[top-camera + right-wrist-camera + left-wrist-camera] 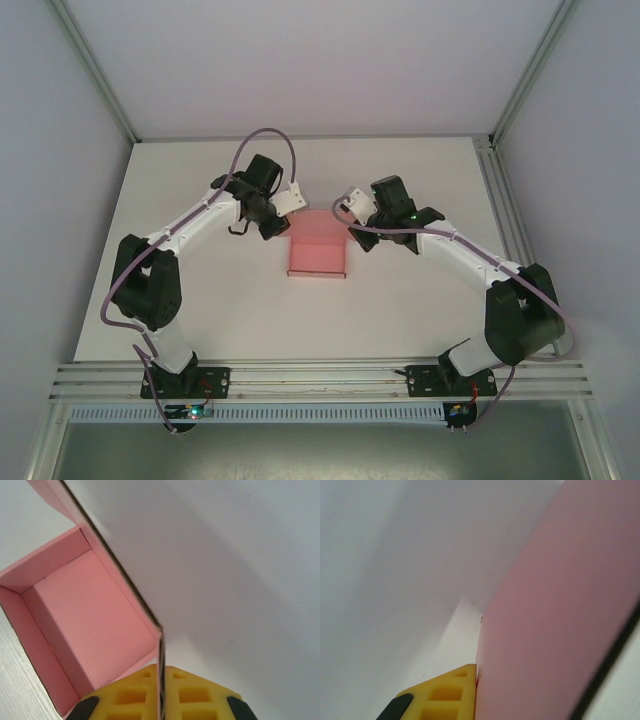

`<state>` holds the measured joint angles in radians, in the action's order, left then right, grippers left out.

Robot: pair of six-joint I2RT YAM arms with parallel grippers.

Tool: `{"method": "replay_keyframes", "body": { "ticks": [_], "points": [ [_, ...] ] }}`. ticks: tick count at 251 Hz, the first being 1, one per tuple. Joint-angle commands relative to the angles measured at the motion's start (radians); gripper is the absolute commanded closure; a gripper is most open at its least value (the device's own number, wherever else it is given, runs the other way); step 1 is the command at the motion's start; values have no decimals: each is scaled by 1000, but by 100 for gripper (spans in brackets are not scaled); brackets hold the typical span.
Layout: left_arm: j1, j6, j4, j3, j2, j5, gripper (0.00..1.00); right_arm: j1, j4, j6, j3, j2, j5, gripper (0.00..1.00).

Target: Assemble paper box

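Paper box edge-on in right pincer

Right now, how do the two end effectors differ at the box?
On the paper box, the left end effector is closing at the far-left corner, the right end effector grips the far-right. Right fingers straddle a card edge; a left finger lies against a pink face. Only the right is shut.

The paper box lies near the middle of the worktop, its open side up. The left fingers are at the box's 11 o'clock corner, one of them touching the card. The right fingers are at the 1 o'clock corner, with the edge of a box wall between them; the inside of the box lies at their 7 o'clock.
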<state>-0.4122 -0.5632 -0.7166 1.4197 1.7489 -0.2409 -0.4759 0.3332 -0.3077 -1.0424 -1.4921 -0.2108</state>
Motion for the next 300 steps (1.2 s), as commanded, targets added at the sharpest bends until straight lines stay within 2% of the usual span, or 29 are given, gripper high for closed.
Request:
{"method": "replay_keyframes", "body": {
  "ticks": [1,22,25,32,56,81,105,127,158,208,241,266,300],
  "points": [
    [-16,169,137,7,-52,67,89,-44,-24,127,-33,-3,120,100],
    [-21,348,203,30,-45,135,89,-65,-64,258,-45,-3,178,100],
    [-23,386,210,38,-41,153,90,-68,-75,284,-44,-2,190,100],
    [-29,478,205,65,-24,218,100,-77,-103,341,-39,-2,216,100],
    [-52,788,112,164,42,398,100,-104,-218,535,-10,-5,290,100],
    [-120,930,192,104,30,478,100,-112,-378,753,30,-33,359,100],
    [-159,1035,231,70,17,484,100,-139,-413,837,-16,-83,416,100],
    [-165,1165,209,67,30,537,100,-167,-434,868,-56,-112,466,100],
    [-169,1257,243,24,37,560,100,-179,-465,959,-57,-133,523,100],
    [-168,1350,362,-88,31,531,100,-179,-559,1089,7,-191,515,100],
    [-168,1324,374,-91,43,517,100,-194,-608,1064,0,-227,497,100],
    [-169,1320,376,-94,58,537,100,-199,-582,1043,1,-251,497,100],
    [-169,1314,421,-113,70,497,100,-201,-596,1018,37,-252,488,100]
  ]
}}
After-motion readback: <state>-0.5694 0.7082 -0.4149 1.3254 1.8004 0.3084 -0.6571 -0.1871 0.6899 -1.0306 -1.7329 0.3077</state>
